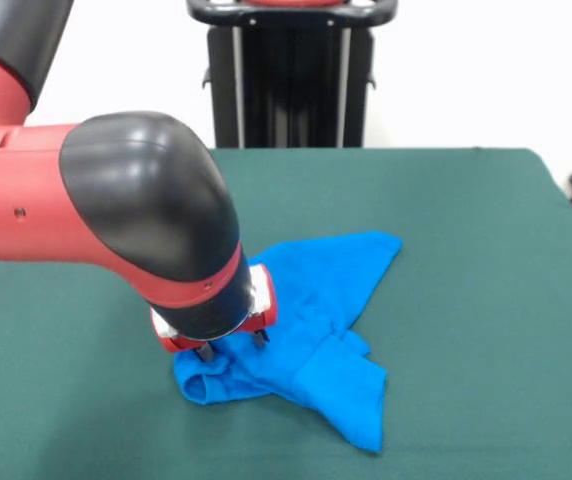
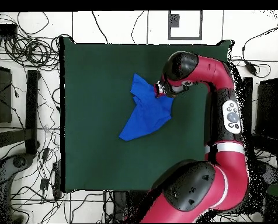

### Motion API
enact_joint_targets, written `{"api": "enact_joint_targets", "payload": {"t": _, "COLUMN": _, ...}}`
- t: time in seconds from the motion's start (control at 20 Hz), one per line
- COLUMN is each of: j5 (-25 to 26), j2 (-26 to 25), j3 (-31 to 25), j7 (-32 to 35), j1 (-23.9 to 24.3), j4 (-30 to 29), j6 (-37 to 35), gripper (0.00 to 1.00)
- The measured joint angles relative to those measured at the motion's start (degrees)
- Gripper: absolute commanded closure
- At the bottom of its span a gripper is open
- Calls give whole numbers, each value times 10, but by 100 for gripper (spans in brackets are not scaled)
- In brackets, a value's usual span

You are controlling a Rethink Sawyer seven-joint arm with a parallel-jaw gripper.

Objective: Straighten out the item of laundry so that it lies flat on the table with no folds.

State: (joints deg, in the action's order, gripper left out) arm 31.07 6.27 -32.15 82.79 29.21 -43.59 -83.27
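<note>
The bright blue T-shirt lies crumpled on the dark green table, with folds and a bunched lump at its near left end. My gripper stands at that end, its two fingertips spread apart and touching the fabric; it looks open. In the overhead view the shirt lies near the centre of the table, and the gripper is at its upper right edge, mostly hidden under the wrist.
My arm reaches over the table's right side in the overhead view. The black pedestal stands behind the far edge. Cables lie on the floor beside the table.
</note>
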Motion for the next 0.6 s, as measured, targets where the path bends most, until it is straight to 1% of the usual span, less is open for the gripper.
{"api": "enact_joint_targets", "payload": {"t": 0.1, "j5": 0, "j2": -4, "j3": 0, "j7": 0, "j1": 0, "j4": 3, "j6": 0, "gripper": 0}}
{"api": "enact_joint_targets", "payload": {"t": 0.15, "j5": 0, "j2": -8, "j3": 0, "j7": 0, "j1": 0, "j4": 5, "j6": 0, "gripper": 100}}
{"api": "enact_joint_targets", "payload": {"t": 0.6, "j5": -2, "j2": -10, "j3": 0, "j7": 0, "j1": 0, "j4": 8, "j6": -1, "gripper": 100}}
